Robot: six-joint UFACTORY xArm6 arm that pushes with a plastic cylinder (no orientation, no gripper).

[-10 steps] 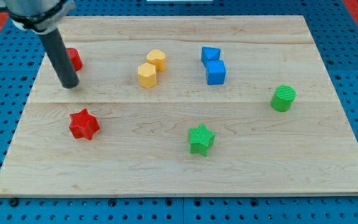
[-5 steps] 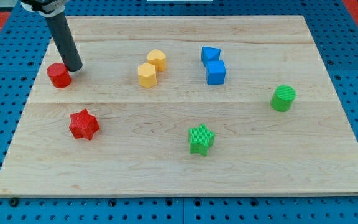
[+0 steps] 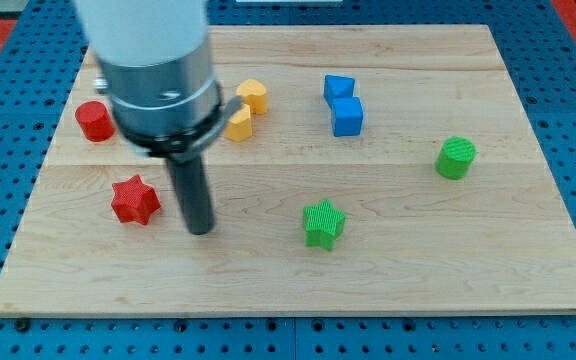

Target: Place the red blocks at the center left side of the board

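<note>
A red cylinder (image 3: pixel 93 120) sits near the board's left edge, toward the view's top. A red star (image 3: pixel 134 200) lies below it, left of centre. My tip (image 3: pixel 200 230) rests on the board just right of the red star, a small gap apart from it. The arm's grey body hides part of the board above the tip and part of the lower yellow block.
Two yellow blocks (image 3: pixel 253 95) sit close together at the top centre, two blue blocks (image 3: pixel 344 104) right of them. A green star (image 3: pixel 323 222) lies at the lower centre and a green cylinder (image 3: pixel 456 157) at the right. The wooden board (image 3: pixel 448 260) lies on a blue pegboard.
My tip has moved from beside the red cylinder at the top left down and right to beside the red star. Earlier it pushed the red cylinder slightly down and left.
</note>
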